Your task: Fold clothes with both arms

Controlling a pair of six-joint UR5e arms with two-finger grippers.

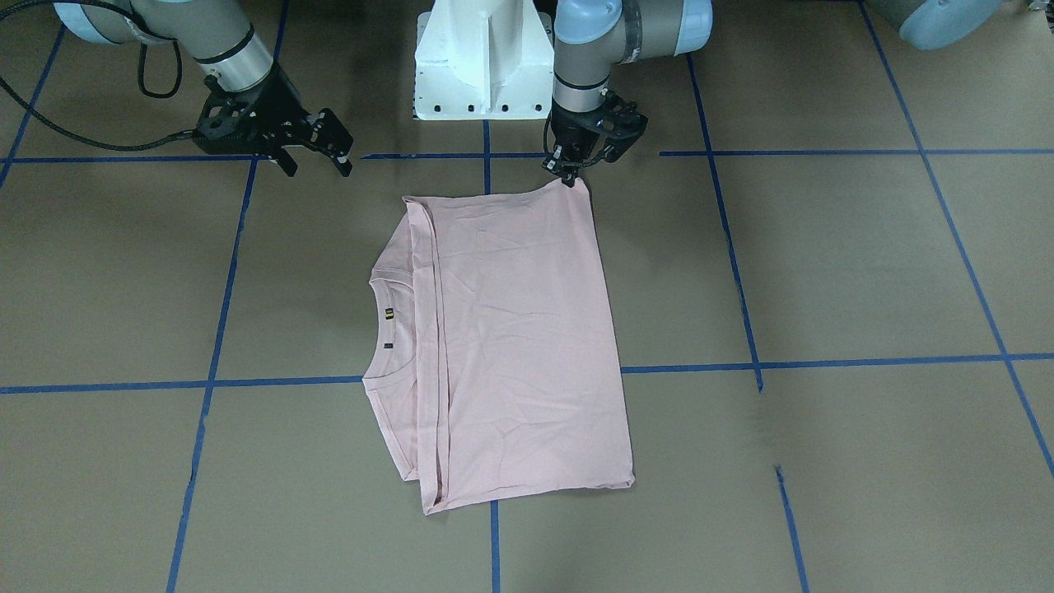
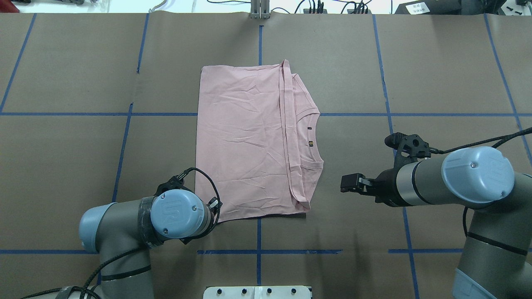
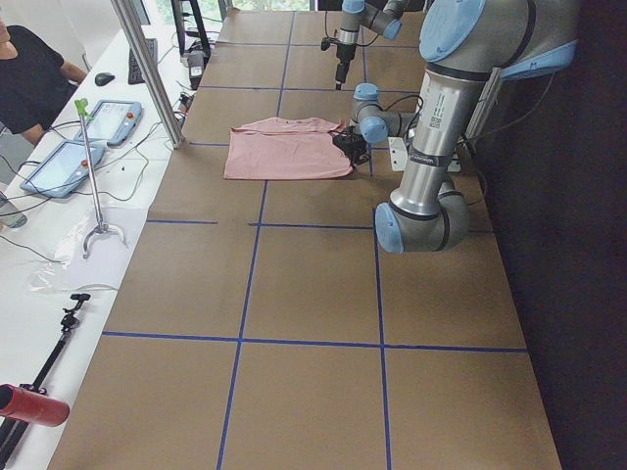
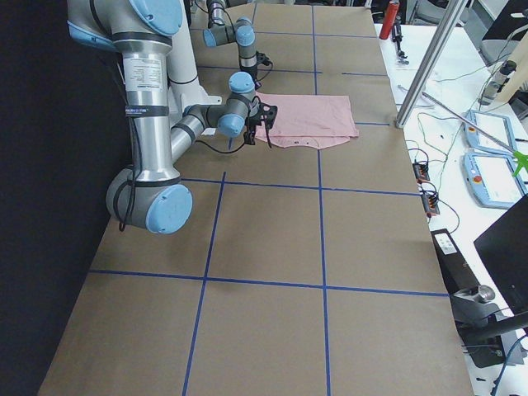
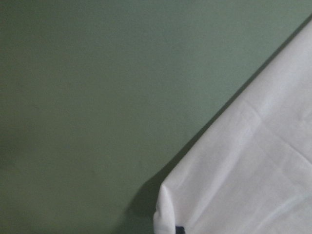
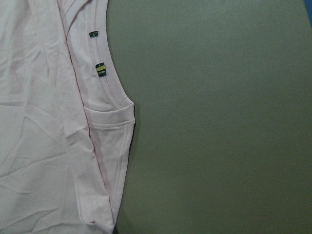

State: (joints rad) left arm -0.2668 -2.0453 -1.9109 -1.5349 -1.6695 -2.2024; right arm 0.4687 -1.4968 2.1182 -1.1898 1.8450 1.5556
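Clamps black left gripper (image 1: 568, 173) on folded pale pink fabric T-shirt (image 1: 519, 329), corner nearest robot's edge of brown table (image 1: 856, 263); holds black right gripper (image 1: 319, 165) with jaws apart.

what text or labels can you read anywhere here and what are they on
"UR": logo on the left arm's blue cap; fainter on the right arm's cap.
Too small to read: collar tags on the shirt.
Too blurred to read: sticker on the left arm's tube.
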